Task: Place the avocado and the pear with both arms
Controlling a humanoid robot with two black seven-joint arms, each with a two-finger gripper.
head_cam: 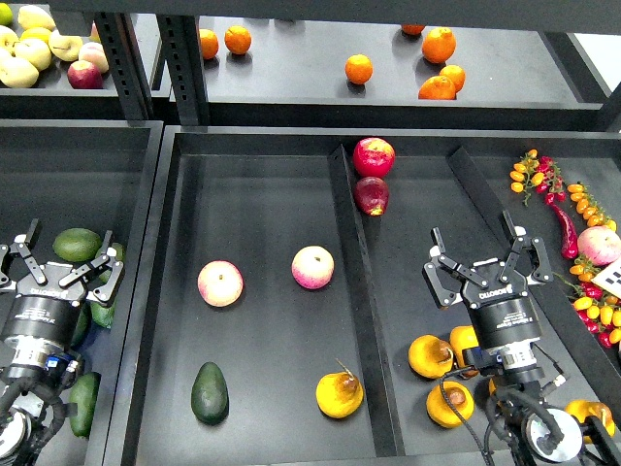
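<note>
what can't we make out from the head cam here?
- Pile of yellow pears in the right bin: partly hidden behind the right gripper and its wrist.
- Green fruits in the left bin: mostly covered by the left gripper and arm.
- Pale apples on the upper shelf: cut off by the left edge.

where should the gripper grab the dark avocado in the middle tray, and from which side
Grip the avocado across its wide lower belly, coming straight down from above. It lies flat on the tray floor with its narrow end pointing away from the robot, so fingers closing left to right span the fattest, most stable part. The left gripper looks the nearer one, and the space around the fruit is free.
</note>
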